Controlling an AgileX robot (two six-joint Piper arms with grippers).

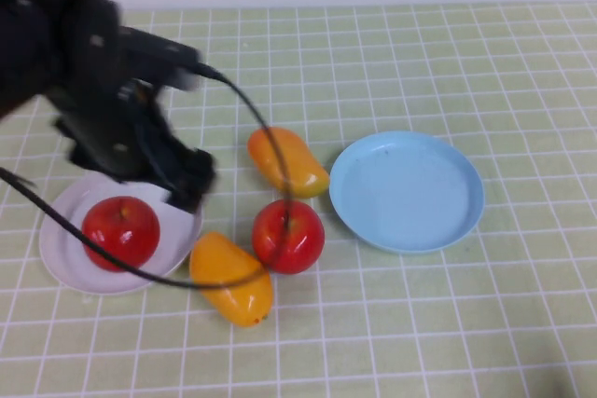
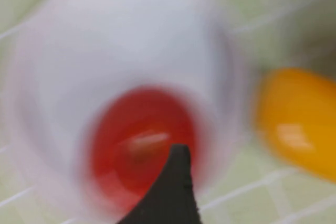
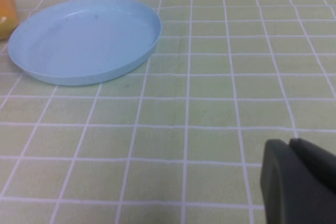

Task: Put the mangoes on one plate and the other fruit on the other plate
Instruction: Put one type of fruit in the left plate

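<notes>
One red apple (image 1: pixel 121 230) lies on the white plate (image 1: pixel 65 253) at the left. My left gripper (image 1: pixel 189 182) hovers over that plate's far right rim, open and empty; one dark fingertip (image 2: pixel 177 156) shows above the apple (image 2: pixel 139 145). The second apple (image 1: pixel 288 236) rests on the cloth in the middle, between two mangoes (image 1: pixel 287 161) (image 1: pixel 231 277). The light blue plate (image 1: pixel 407 190) at the right holds nothing. My right gripper (image 3: pixel 289 142) is out of the high view; it hangs shut and empty over bare cloth, short of the blue plate (image 3: pixel 86 38).
A green checked cloth (image 1: pixel 448 323) covers the table. The left arm's black cable (image 1: pixel 270 151) loops over the far mango and the middle apple. A white wall runs along the far edge.
</notes>
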